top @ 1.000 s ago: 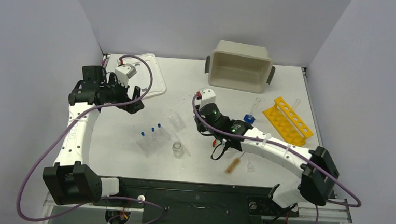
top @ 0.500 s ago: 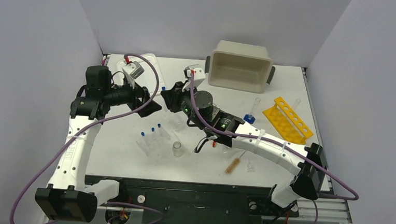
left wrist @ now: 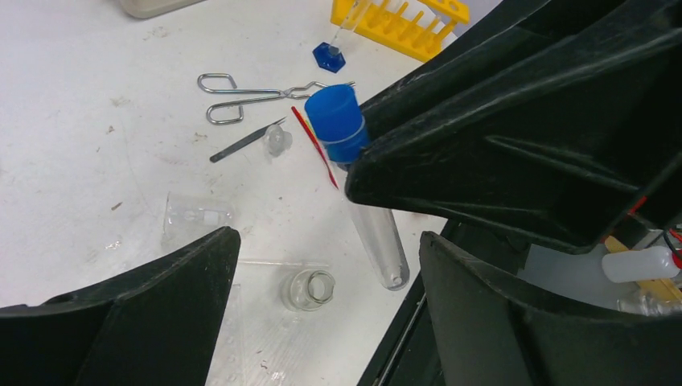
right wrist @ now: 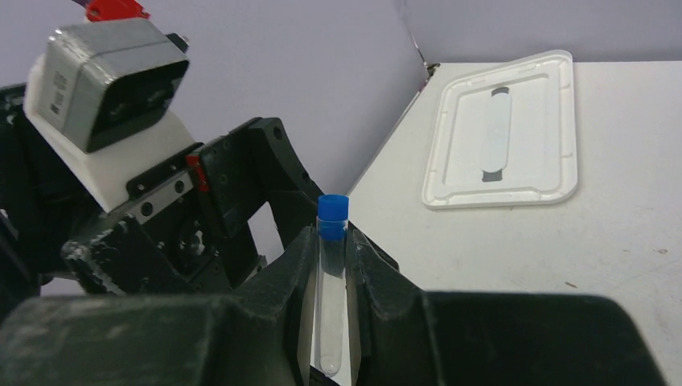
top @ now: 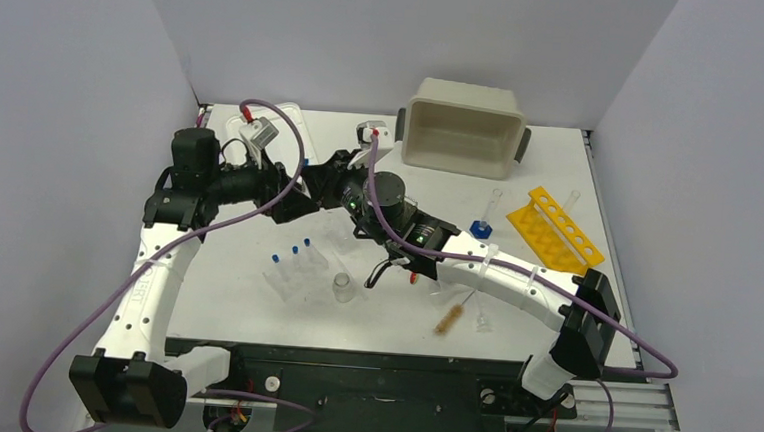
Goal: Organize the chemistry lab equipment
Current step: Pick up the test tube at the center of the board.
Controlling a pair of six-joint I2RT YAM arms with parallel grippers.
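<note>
- Above the back left of the worktop (top: 223, 296), the right pincer (right wrist: 332, 241) is pinching a blue-capped tube (left wrist: 376, 237), its two fingers pressing on the clear body just below the cap.
- The tube is hanging in the air with its cap end pointing up, touching nothing but the pincer gripping it.
- The left pincer (top: 294, 193) is facing it with fingers spread wide. From its own camera the tube's clear end is showing in the gap between them, touching neither.
- Down on the worktop, three more capped tubes (top: 293, 256) are lying side by side near the middle, and a small glass jar (top: 342, 287) is standing just beside them.
- A brown brush (top: 449, 318) is lying near the front edge, beside the right arm.
- Metal tongs (left wrist: 249, 96), dark tweezers (left wrist: 241, 143) and a thin red spatula (left wrist: 314, 145) are lying close together.
- A yellow rack (top: 557, 232) is sitting to the right, a beige tub (top: 464, 126) at the back, and a white lid (right wrist: 503, 133) is lying flat in the back left corner.
</note>
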